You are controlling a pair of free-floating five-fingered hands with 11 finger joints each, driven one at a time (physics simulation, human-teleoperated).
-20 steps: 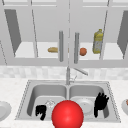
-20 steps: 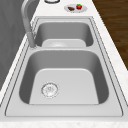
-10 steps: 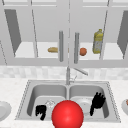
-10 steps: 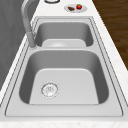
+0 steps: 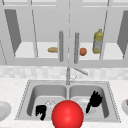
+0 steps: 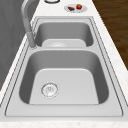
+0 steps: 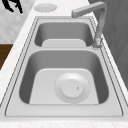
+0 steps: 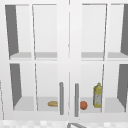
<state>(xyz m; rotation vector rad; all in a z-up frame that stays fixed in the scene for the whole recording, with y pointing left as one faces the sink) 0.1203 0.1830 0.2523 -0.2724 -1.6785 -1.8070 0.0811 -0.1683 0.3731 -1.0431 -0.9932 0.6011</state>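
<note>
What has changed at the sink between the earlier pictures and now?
In the front view the right robot hand has moved a little up and toward the left, above the right basin, and its fingers are now spread upward. It holds nothing. The left robot hand, the red ball, the plate in the right basin and the cabinet items stayed as they were.

left basin point(image 6: 67, 85): bare, open | right basin: plate point(image 7: 72, 88) on floor | between: faucet point(image 5: 68, 75) | front: red ball point(image 5: 67, 114)

Two black robot hand shapes, left robot hand point(image 5: 40, 111), right robot hand point(image 5: 94, 100) (matte, human-like), no arms
</note>
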